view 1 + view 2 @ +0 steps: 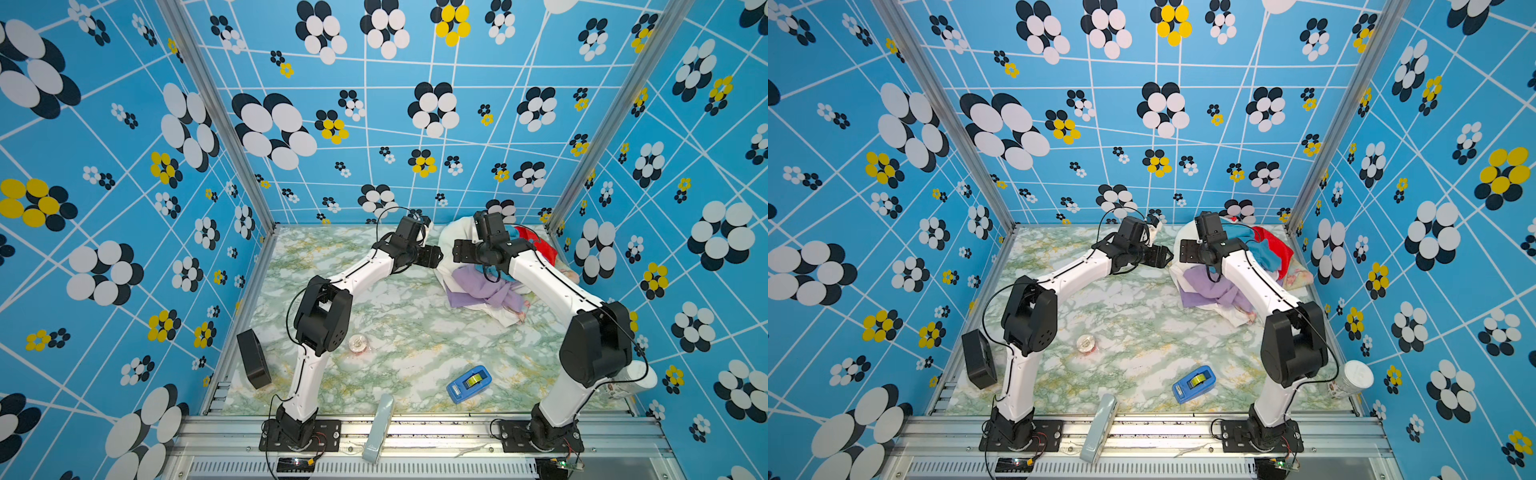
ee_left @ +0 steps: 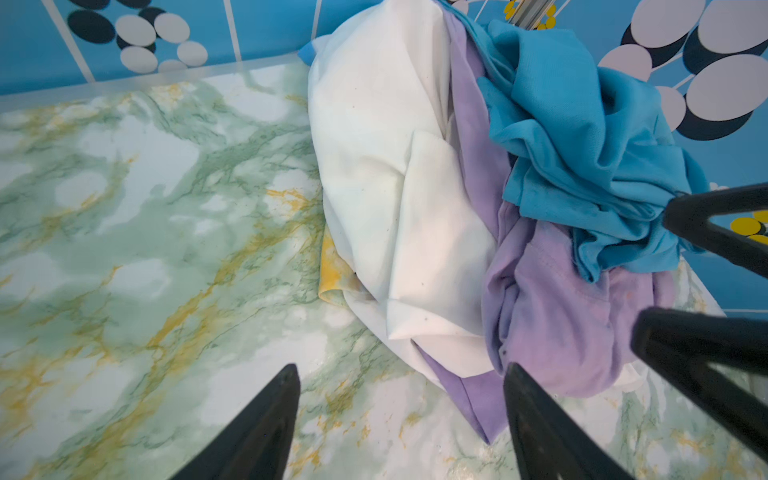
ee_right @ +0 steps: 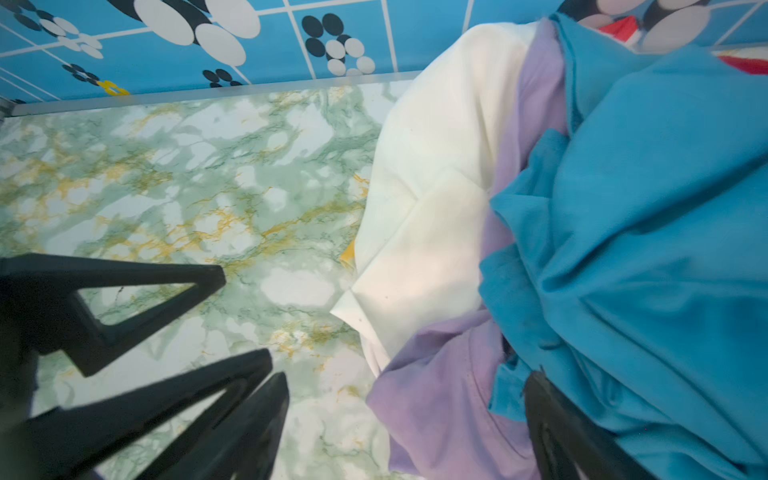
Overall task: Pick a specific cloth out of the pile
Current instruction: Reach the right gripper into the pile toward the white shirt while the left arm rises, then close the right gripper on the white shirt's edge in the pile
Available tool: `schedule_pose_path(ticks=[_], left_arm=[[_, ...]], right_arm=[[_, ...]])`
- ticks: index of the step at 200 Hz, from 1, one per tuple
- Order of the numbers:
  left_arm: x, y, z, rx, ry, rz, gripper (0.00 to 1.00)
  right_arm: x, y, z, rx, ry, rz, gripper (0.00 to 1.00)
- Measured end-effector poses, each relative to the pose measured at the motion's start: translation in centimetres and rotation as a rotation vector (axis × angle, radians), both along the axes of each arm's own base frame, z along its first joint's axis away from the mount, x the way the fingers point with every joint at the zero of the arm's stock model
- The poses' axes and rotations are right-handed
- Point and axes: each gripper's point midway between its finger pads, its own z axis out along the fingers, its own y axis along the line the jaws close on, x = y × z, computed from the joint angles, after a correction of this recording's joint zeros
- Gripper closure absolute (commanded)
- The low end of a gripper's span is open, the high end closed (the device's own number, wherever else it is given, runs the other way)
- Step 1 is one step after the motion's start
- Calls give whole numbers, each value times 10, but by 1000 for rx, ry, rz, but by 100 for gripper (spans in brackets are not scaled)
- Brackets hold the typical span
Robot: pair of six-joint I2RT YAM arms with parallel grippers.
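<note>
While the left gripper (image 2: pixel 401 374) is hovering, jaws apart, the cloth (image 2: pixel 386 187) is lying just beside it on the left flank of the pile (image 1: pixel 482 286). The right gripper (image 3: pixel 409 376), also spread, is seemingly straddling the lilac cloth (image 3: pixel 449 407), risking a wrong grab.

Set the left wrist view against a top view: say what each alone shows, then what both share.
Left wrist only: a yellow cloth edge peeking from under the cream-white cloth. Top view only: the blue tape dispenser, black box and red cloth. Both: the cream-white cloth, lilac cloth, sky blue cloth and marbled table.
</note>
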Motion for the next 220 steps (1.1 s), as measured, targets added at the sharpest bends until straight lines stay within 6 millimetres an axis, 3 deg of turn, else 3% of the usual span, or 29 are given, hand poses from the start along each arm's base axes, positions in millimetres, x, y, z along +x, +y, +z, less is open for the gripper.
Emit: schedule_pose_path(ticks=[55, 74, 108, 129, 168, 201, 220], left_arm=[[-19, 27, -3, 44, 8, 51, 18], [-26, 40, 12, 29, -25, 54, 17], [-35, 60, 60, -95, -78, 8, 17], [-40, 73, 82, -156, -101, -18, 17], [-66, 75, 95, -191, -106, -80, 15], [-87, 81, 101, -207, -117, -97, 14], [-94, 85, 111, -217, -143, -99, 14]], right_arm=[[33, 28, -36, 74, 64, 32, 15], [44, 34, -48, 85, 82, 33, 15], [57, 38, -62, 75, 131, 19, 17], [52, 30, -64, 33, 164, -6, 18], [39, 9, -79, -45, 229, -50, 19], [27, -25, -104, -71, 313, -108, 22], [19, -45, -108, -83, 330, -146, 22]])
